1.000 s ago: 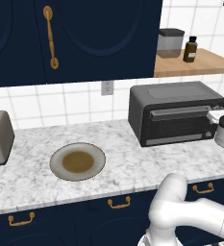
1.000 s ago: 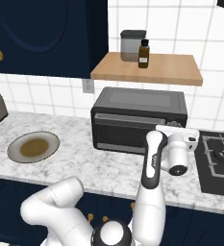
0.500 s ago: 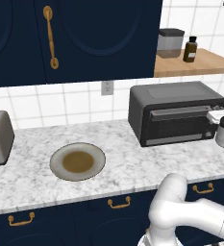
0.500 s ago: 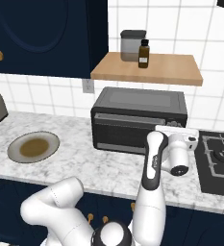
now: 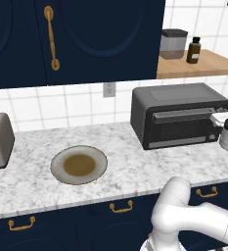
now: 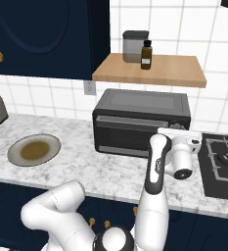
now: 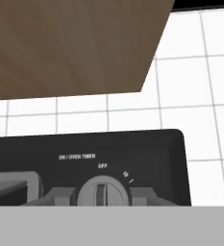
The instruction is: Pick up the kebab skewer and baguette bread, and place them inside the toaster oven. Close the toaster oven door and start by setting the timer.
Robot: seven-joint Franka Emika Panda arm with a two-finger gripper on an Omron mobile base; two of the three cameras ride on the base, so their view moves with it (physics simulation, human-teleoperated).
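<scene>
At the right end of the toaster oven, which sits on the marble bench under a wooden shelf with its door shut, the gripper is pressed up to the control column. In the hand view the two dark fingers sit on either side of the round timer knob, one at each flank and seemingly touching it, so they look narrowly closed on the knob rather than spread. The knob's ridge stands upright, pointing at the OFF mark above it under the "ON / OVEN TIMER" label. The kebab skewer and baguette cannot be made out; the plate on the bench is bare apart from a brown patch, and with the door closed they are presumably inside, though the window shows nothing clear. The step in hand appears to be the last one, setting the timer. To do it well, the wrist should roll about the knob's own axis, toward the tick marks to the right of OFF, with the hand kept square to the panel so that the fingers do not slide off the shallow rim. A light, steady squeeze matters; pulling outward or drifting sideways would probably lose the knob.
</scene>
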